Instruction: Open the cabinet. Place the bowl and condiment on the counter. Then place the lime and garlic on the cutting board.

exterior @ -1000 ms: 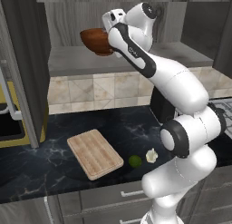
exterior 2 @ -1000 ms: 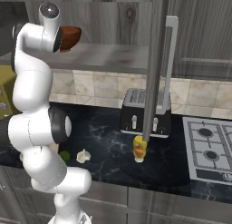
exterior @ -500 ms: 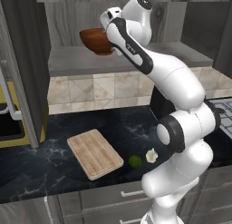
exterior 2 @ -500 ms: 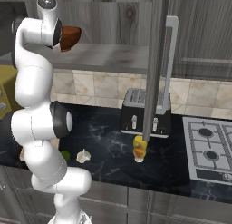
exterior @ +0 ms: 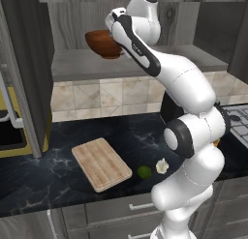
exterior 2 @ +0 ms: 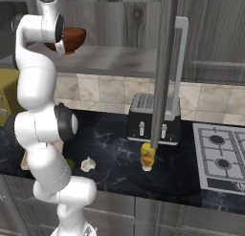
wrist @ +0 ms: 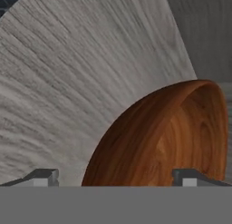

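Observation:
The cabinet (exterior: 28, 64) stands open, and the reddish-brown wooden bowl (exterior: 101, 43) (exterior 2: 72, 38) sits inside it over the grey shelf (exterior: 97, 65). My gripper (wrist: 117, 177) is open at the bowl (wrist: 172, 137), with the bowl's wall between the wide-apart fingertips (wrist: 45, 177) and touching neither. On the black counter (exterior: 43, 175) lie the cutting board (exterior: 100, 163), the lime (exterior: 144, 171) and the garlic (exterior: 162, 166). The yellow condiment (exterior 2: 147, 156) stands on the counter below the open right door.
The open right cabinet door (exterior 2: 165, 63) juts out edge-on with its long handle (exterior 2: 179, 63), just in front of the toaster (exterior 2: 153, 118). A stove (exterior 2: 220, 154) lies at the right. The left door hangs open over the counter's left end.
My hand has edged up and left, closer in on the bowl. The bowl, board, lime and garlic have not moved.

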Controlling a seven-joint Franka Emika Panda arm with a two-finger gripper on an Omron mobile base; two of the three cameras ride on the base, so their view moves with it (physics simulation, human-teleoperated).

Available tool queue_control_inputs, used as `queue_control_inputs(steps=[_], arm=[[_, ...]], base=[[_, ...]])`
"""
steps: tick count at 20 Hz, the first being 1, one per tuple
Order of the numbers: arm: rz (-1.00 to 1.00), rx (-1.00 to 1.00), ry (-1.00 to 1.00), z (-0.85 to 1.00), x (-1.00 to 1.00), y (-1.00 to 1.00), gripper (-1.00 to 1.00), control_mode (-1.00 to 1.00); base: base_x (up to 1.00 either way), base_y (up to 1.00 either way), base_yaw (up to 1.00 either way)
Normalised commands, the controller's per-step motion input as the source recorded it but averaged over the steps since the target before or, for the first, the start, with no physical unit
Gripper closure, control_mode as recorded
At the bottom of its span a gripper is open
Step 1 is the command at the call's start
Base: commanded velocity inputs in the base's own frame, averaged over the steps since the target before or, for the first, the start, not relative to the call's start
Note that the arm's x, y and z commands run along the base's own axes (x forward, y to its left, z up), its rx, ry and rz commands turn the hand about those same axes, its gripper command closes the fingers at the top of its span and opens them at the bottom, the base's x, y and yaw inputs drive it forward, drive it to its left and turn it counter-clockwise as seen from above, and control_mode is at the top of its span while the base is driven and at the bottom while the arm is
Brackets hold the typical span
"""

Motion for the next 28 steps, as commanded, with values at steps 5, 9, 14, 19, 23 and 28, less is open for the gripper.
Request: queue_control_inputs(steps=[5,9,14,19,23,28], arm=[[0.00,-0.08,0.05,-0.16,0.07,0.00,-1.00,-1.00],[0.00,-0.08,0.06,-0.16,0.05,0.00,-1.00,-1.00],[0.00,-0.09,0.07,-0.13,0.05,0.02,1.00,-1.00],[0.00,-0.07,0.05,-0.13,0.05,0.00,1.00,-1.00],[0.00,-0.06,0.03,-0.06,0.01,0.00,1.00,-1.00],[0.00,-0.02,-0.01,0.00,-0.15,0.00,1.00,-1.00]], base=[[0.00,0.00,0.00],[0.00,0.00,0.00],[0.00,0.00,0.00],[0.00,0.00,0.00],[0.00,0.00,0.00],[0.00,0.00,0.00]])
